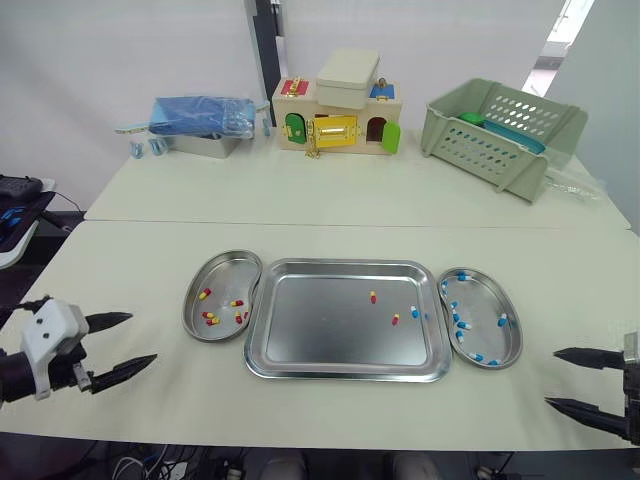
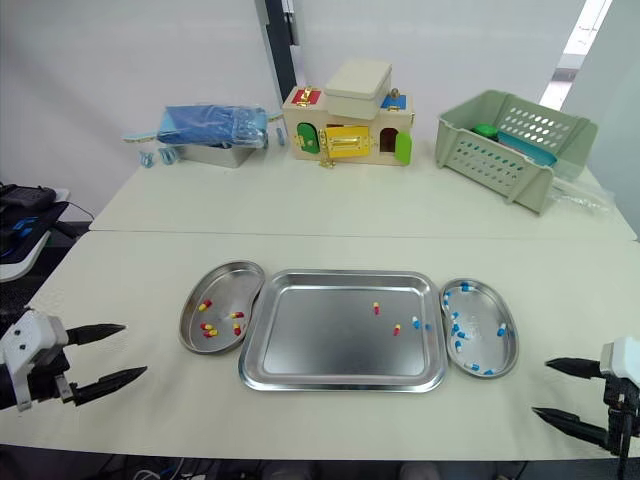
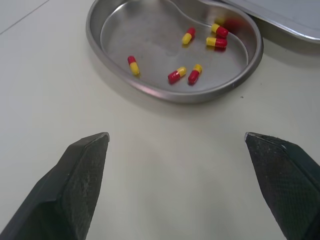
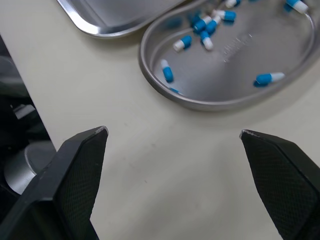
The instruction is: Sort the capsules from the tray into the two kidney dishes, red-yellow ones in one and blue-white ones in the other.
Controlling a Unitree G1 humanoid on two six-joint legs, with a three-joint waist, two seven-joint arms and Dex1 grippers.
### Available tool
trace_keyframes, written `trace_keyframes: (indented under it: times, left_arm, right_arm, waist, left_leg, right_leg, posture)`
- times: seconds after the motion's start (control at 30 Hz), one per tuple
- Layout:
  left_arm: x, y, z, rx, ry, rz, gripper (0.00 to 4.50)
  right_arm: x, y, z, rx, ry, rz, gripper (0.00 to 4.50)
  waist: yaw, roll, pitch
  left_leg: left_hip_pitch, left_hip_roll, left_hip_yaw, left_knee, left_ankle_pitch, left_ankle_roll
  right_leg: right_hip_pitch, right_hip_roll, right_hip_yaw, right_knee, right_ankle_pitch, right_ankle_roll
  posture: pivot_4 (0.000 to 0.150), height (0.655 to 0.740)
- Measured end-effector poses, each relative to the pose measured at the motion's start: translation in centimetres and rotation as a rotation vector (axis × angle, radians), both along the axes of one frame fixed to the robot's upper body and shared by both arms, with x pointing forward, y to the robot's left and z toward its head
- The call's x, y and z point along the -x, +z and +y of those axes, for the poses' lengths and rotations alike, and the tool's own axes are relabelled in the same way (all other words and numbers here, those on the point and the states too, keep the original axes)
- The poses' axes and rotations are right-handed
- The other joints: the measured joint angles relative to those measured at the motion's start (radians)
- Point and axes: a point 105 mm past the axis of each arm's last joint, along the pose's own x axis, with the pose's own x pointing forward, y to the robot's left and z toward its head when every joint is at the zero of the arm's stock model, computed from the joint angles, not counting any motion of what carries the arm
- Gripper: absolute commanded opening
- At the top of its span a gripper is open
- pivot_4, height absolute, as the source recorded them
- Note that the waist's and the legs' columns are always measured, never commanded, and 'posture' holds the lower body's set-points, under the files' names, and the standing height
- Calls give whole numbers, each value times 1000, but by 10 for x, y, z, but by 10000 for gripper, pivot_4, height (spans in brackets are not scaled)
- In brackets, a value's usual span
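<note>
Capsules [image 1: 395, 320], some red-yellow and some blue-white, are seen in the tray [image 1: 345, 371], in the half nearer the right tool [image 1: 552, 378]. The tray is placed on the worktop [image 1: 330, 205], between both tools and ahead of them. The left tool [image 1: 142, 338] is held over the worktop with its fingers spread wide, and nothing is pinched. The left dish [image 1: 190, 300] with red-yellow capsules [image 3: 175, 75] is found just ahead of it. The right tool is also spread and empty, and the right dish [image 1: 517, 340] with blue-white capsules [image 4: 167, 71] lies just ahead of it.
</note>
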Motion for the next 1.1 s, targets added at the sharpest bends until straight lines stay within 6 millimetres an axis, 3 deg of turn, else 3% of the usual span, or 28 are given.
trace_keyframes:
  times: [0.1,0.23,0.4,0.67,0.8,0.9,1.1]
  left_arm:
    - [-11,13,-23,-40,-91,18,45000]
    - [-21,14,-56,-51,-195,56,45000]
    - [-40,22,-98,-22,-294,36,45000]
    - [-56,18,-160,60,-447,52,45000]
    - [-71,2,-209,102,-546,34,45000]
    - [-82,-12,-224,86,-545,47,45000]
    - [-99,-16,-252,66,-562,4,45000]
  right_arm:
    - [8,1,24,-70,11,-45,44669]
    - [21,-6,55,-173,-9,-73,44669]
    - [34,-15,79,-222,-61,-133,44669]
    - [27,-18,88,-180,-128,-247,44669]
    - [19,-19,92,-184,-174,-284,44669]
    - [18,-21,91,-179,-203,-287,44669]
    - [29,-34,102,-185,-209,-237,44669]
  waist:
    - [2,0,0]
    - [1,1,0]
    - [-4,1,0]
    - [-8,1,0]
    - [2,1,-1]
    - [0,1,-1]
    - [0,1,-1]
  left_leg:
    - [0,0,0,0,0,0]
    - [0,1,-1,0,0,0]
    - [1,1,1,0,0,0]
    - [1,1,0,0,0,0]
    - [0,0,-1,5,0,0]
    - [-1,0,-2,5,0,0]
    - [-1,-1,-2,5,0,0]
  right_leg:
    - [0,0,0,0,0,0]
    - [0,1,0,0,0,0]
    - [0,1,2,2,0,0]
    - [0,2,1,2,0,0]
    - [0,2,0,3,0,0]
    - [-1,2,0,2,0,0]
    - [0,2,0,3,0,0]
  posture:
    - [1500,7400]
    - [1500,7400]
    - [1500,7400]
    - [1500,7400]
    - [1500,7400]
    - [1500,7400]
    - [1500,7400]
